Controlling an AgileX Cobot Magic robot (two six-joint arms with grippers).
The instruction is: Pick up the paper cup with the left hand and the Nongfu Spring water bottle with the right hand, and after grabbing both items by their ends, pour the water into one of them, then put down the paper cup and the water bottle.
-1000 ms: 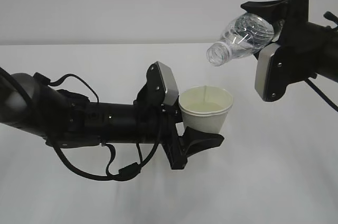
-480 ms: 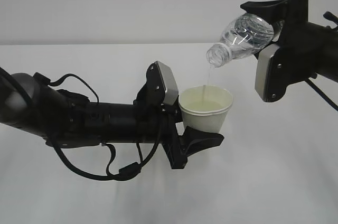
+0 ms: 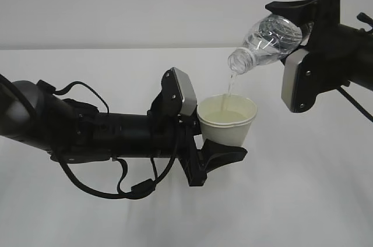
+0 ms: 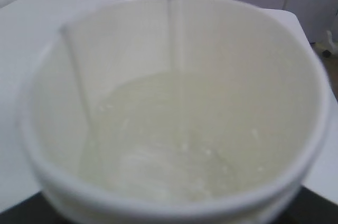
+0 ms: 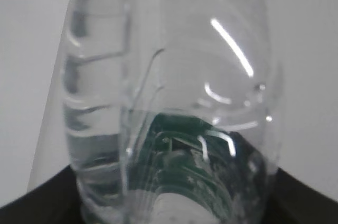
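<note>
Left claw [image 3: 213, 136] low, right claw [image 3: 294, 28] raised

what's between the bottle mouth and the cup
A thin stream of water falls from the Nongfu Spring water bottle into the paper cup; otherwise open air, clearest in the exterior view.

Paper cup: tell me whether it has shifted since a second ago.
No. The paper cup sits at the same spot above the table, held by the left gripper.

paper cup [image 4: 174, 192]: blurred, base cut off | bottle [image 5: 174, 102]: neck out of frame
</note>
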